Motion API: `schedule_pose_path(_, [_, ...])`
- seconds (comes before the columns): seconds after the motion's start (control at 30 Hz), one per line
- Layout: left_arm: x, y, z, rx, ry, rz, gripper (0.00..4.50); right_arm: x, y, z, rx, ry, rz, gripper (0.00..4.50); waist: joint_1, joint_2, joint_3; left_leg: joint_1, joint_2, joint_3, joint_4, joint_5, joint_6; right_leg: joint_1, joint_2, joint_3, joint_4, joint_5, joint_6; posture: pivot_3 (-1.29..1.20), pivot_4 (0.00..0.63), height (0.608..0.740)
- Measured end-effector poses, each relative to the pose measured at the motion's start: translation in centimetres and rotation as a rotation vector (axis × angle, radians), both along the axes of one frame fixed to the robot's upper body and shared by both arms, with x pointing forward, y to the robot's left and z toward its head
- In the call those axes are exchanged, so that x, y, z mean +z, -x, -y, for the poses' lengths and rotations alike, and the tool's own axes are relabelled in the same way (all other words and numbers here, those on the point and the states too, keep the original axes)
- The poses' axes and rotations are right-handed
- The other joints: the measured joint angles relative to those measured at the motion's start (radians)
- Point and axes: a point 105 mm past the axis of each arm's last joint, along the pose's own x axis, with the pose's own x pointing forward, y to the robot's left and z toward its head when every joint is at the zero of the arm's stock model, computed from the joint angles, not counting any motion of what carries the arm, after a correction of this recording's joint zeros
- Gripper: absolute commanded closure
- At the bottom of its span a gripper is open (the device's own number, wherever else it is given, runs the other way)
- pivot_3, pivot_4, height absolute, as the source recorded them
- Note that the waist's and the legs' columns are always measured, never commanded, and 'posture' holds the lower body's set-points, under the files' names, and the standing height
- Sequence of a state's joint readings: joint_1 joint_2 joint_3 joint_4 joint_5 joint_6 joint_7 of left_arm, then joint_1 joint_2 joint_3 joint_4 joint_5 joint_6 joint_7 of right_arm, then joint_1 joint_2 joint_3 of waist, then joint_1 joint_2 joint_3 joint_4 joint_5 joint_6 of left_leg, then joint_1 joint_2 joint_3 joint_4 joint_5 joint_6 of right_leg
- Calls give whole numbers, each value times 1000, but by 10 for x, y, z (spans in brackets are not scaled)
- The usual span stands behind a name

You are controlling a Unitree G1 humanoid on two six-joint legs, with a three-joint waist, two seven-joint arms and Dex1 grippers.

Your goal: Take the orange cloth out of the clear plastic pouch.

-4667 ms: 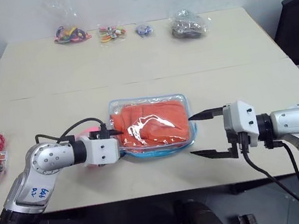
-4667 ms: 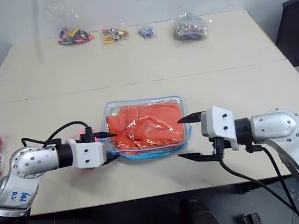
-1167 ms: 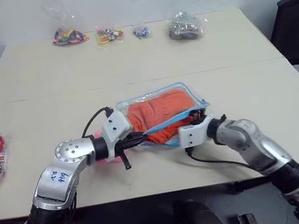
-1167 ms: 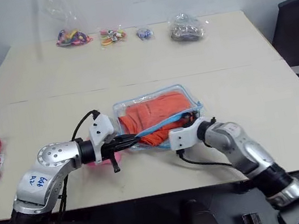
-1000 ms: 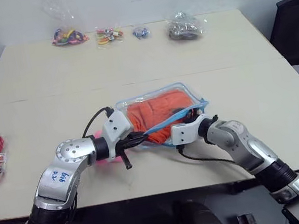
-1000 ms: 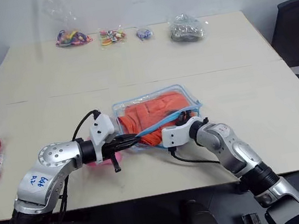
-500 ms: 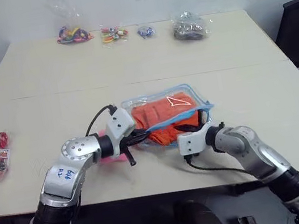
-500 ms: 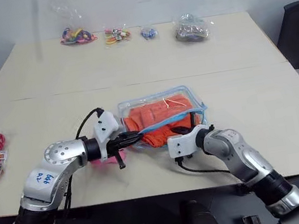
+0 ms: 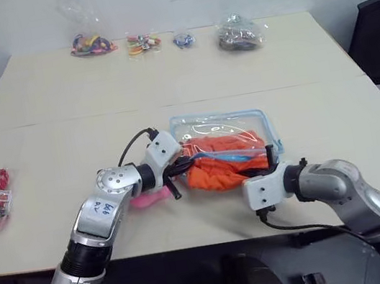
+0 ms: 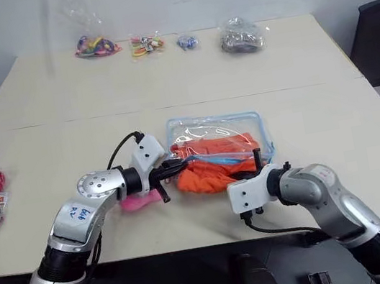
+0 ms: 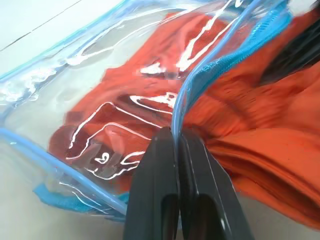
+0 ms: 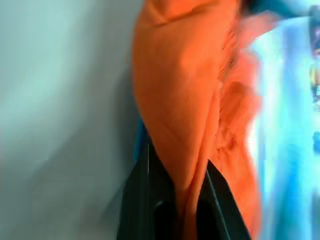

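Cloth (image 9: 218, 171) in the middle of the head views, a bit below centre, half out of the pouch (image 9: 234, 123): top part under the clear plastic, bottom part bulging out over the near blue zipper edge onto the table (image 9: 46, 151). Lying long from side to side, same as the pouch. Right claw (image 12: 187, 197) pinched tight on a fold of the cloth, at the lower right of the orange lump in the head views, with that arm reaching in from the lower right corner. Left claw (image 11: 176, 150) squeezed shut on the blue zipper edge, at the left end of the pouch, with that arm coming in from the lower left. So the pouch mouth faces the bottom of the frame, and the rest of the cloth sits up and away from the right claw. Likely best pull: down toward the bottom edge, away from the pouch, with the left claw holding the pouch in place. Risk, as a guess: the pouch sliding along with the cloth. Pink toy (image 9: 147, 199) just under the left claw, touching nothing orange.
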State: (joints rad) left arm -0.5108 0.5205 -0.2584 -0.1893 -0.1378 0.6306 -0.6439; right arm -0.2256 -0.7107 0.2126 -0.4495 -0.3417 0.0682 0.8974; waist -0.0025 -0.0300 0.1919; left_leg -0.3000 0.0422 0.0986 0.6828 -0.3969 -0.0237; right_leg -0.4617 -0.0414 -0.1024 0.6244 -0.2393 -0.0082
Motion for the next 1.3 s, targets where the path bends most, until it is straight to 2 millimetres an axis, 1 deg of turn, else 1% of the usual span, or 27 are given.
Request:
schedule_pose_path(0.07, [-6, -7, -6, 37, -52, 33, 4500, 12, 5, 0, 0, -67, -54, 4457, 1, 0, 0, 0, 0, 0, 0, 0, 0, 0, 0, 0, 0, 0, 0, 0, 150, 740])
schedule_pose_path(0.13, [-9, -13, -9, 68, -86, 64, 4500, 26, 14, 1, 33, -123, -135, 4457, 2, 0, 0, 0, 0, -1, 0, 0, 0, 0, 0, 0, 0, 0, 0, 0, 150, 740])
schedule_pose_path(0.2, [-10, -21, -14, 105, -113, 89, 4500, 46, 28, 2, 97, -185, -235, 4457, 2, 0, 0, 0, 0, -1, 0, 0, 1, 0, 0, -1, 0, 0, 0, 0, 150, 740])
schedule_pose_path(0.23, [-10, -24, -17, 118, -124, 96, 4500, 57, 31, 3, 114, -219, -269, 4457, 0, 0, 0, 0, 0, -1, 0, 0, 1, 0, 0, -1, 0, 0, 0, 0, 150, 740])
schedule_pose_path(0.33, [-11, -25, -18, 116, -131, 104, 4500, 98, 29, 12, 104, -294, -271, 4457, 0, 0, 0, 0, 0, -1, 0, 0, 1, 0, -1, -1, 1, 0, 0, 0, 150, 740])
schedule_pose_path(0.43, [-11, -21, -18, 75, -130, 94, 4500, 135, 16, 26, 54, -361, -215, 4457, 0, 0, 0, 0, 0, -1, 0, 0, 1, 0, -1, -1, 0, 0, -1, 0, 150, 740])
schedule_pose_path(0.47, [-11, -18, -17, 56, -123, 87, 4032, 148, 11, 31, 33, -390, -189, 4500, 0, 0, 0, 0, 1, 0, 0, 0, 1, -1, -1, -1, 1, 0, -1, 0, 150, 740])
schedule_pose_path(0.53, [-13, -11, -14, 15, -102, 59, 3553, 170, -3, 43, -26, -451, -116, 4500, 1, 0, 0, 0, 1, 0, -1, 0, 1, -1, -1, -1, 0, 0, -1, 0, 150, 740])
schedule_pose_path(0.57, [-13, -7, -11, -9, -98, 53, 3223, 178, -10, 51, -70, -464, -68, 4500, 2, 0, 0, 0, 1, 0, -1, 0, 1, -2, -1, -2, 0, 0, -1, 0, 150, 740])
schedule_pose_path(0.6, [-13, -4, -9, -27, -99, 52, 2899, 181, -17, 59, -114, -469, -32, 4500, 3, 0, 0, 0, 1, -1, -1, 0, 1, -2, -1, -2, -1, 0, -1, 0, 150, 740])
schedule_pose_path(0.63, [-13, -2, -8, -41, -103, 54, 2579, 181, -23, 69, -164, -471, 3, 4500, 4, 0, 0, 0, 1, -1, -1, 0, 1, -2, -1, -2, -1, 0, -1, 0, 150, 740])
schedule_pose_path(0.67, [-12, -1, -7, -49, -108, 61, 2280, 176, -29, 78, -213, -467, 21, 4500, 8, 0, 0, 0, 1, -1, -1, 0, 1, -1, -1, -3, -2, 0, -1, 0, 150, 740])
schedule_pose_path(0.7, [-11, 0, -7, -56, -110, 67, 1916, 165, -34, 86, -260, -452, 28, 4500, 11, 0, 0, 0, 1, -1, -1, 0, 1, -2, -1, -3, -3, 0, -1, 0, 150, 740])
schedule_pose_path(0.77, [-10, 3, -6, -71, -110, 72, 1328, 136, -40, 103, -351, -401, 24, 4500, 16, 0, 0, 0, 1, 0, -1, 0, 1, -2, -1, -3, -3, 0, 0, 0, 150, 740])
schedule_pose_path(0.8, [-9, 5, -4, -89, -107, 72, 1328, 119, -40, 113, -391, -353, 37, 4500, 21, 0, 0, 0, 0, 0, -1, 0, 1, -2, -2, -3, -3, 1, 0, 0, 150, 740])
schedule_pose_path(0.87, [-7, 14, 0, -141, -84, 57, 1328, 67, -37, 144, -484, -179, 77, 4500, 30, 0, 0, -1, 0, 0, -1, -1, 1, -2, -2, -4, -4, 1, 1, 0, 150, 740])
schedule_pose_path(0.9, [-6, 18, 1, -163, -72, 43, 1328, 41, -32, 158, -506, -57, 87, 4500, 33, 0, 0, -1, -1, 0, -1, -1, 2, -3, -3, -4, -4, 0, 1, 0, 150, 740])
schedule_pose_path(0.93, [-4, 22, 1, -187, -65, 28, 1328, 11, -22, 174, -507, 76, 83, 4500, 33, 1, 1, -1, -2, 0, -1, -1, 2, -3, -3, -3, -4, 0, 2, 0, 150, 740])
schedule_pose_path(0.97, [-1, 25, 0, -199, -58, 18, 1328, -6, -15, 181, -489, 144, 80, 4500, 29, 1, 1, -2, -2, 1, -1, 0, 2, -3, -3, -2, -4, 1, 2, 0, 150, 740])
schedule_pose_path(1.0, [4, 27, -2, -209, -57, 15, 1328, -15, -9, 183, -463, 175, 99, 4500, 24, 2, 1, -3, -2, 2, -1, 0, 2, -1, -3, -1, -4, 1, 3, 0, 150, 740])
schedule_pose_path(1.07, [13, 28, -1, -223, -51, 25, 1328, -14, -5, 184, -436, 174, 145, 4500, 8, 2, 1, 0, -1, 5, -1, 0, 2, 1, -2, 2, -4, 0, 3, 0, 150, 740])
schedule_pose_path(1.17, [23, 23, -5, -209, -52, 54, 1328, 7, -5, 185, -422, 144, 256, 4500, -8, 2, 1, 1, -1, 6, -2, 1, 0, 0, 1, 8, -4, -3, 9, 0, 150, 740])
schedule_pose_path(1.27, [20, 18, -8, -190, -52, 43, 1328, 27, -8, 187, -412, 130, 342, 4500, -13, 2, 1, 1, 0, 7, -3, 2, -1, 0, 2, 9, -4, -3, 9, 0, 150, 740])
schedule_pose_path(1.3, [18, 15, -9, -182, -50, 40, 1328, 35, -12, 188, -421, 111, 356, 4500, -14, 2, 1, 1, 0, 7, -3, 2, -1, 0, 2, 9, -4, -1, 6, 0, 150, 740])
